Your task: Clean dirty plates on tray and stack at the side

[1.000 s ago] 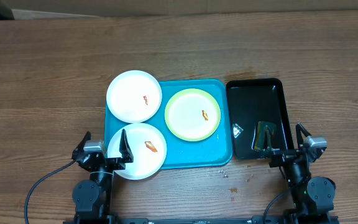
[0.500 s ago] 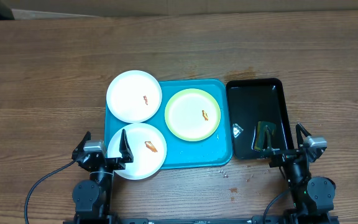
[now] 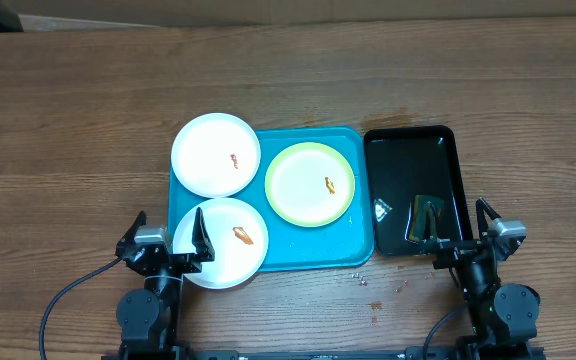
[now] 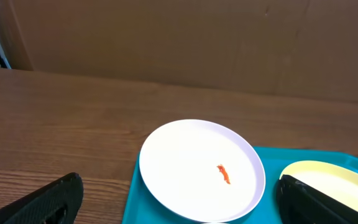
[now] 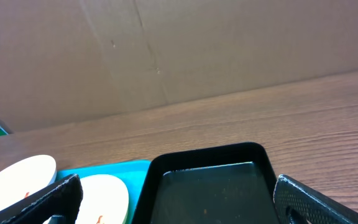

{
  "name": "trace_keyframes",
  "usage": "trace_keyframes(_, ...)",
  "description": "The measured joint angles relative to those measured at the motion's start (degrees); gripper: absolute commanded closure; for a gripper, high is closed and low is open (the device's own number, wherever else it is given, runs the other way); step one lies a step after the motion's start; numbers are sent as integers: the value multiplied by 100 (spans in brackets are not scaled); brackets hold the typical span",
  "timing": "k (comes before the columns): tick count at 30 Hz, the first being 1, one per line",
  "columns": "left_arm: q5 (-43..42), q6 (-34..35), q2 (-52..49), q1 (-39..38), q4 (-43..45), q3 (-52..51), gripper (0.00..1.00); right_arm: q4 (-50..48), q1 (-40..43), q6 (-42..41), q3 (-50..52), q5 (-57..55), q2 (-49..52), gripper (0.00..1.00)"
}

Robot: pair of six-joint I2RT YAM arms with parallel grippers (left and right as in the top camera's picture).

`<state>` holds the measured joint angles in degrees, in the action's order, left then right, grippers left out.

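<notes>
Three smeared plates [image 3: 216,153] on turquoise tray [image 3: 318,248]

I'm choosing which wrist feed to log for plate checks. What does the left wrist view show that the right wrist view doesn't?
Only the left wrist view: one plain white round plate whole, orange-brown smear near its middle. Only the right wrist view: the smaller black rectangular tray. Both: part of the round green-rimmed plate, a strip of the large turquoise plastic tray, the brown wooden table and the cardboard wall; the right view catches a large part of a white plate.
</notes>
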<state>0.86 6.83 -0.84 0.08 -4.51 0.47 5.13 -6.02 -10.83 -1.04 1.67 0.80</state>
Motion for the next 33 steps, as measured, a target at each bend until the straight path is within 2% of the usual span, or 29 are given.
trace_keyframes(21,-52,59,-2,0,2,0,0,2,0,4,0,-68,-2,0)
trace_keyframes(25,-302,498,-2,0,173,0,0,4,0,13,0,-107,-2,0)
trace_keyframes(29,-658,660,-2,0,173,4,0,28,0,13,0,-57,-2,0)
trace_keyframes(33,-1145,699,-9,0,-245,267,0,800,-2,13,-264,-42,31,0)
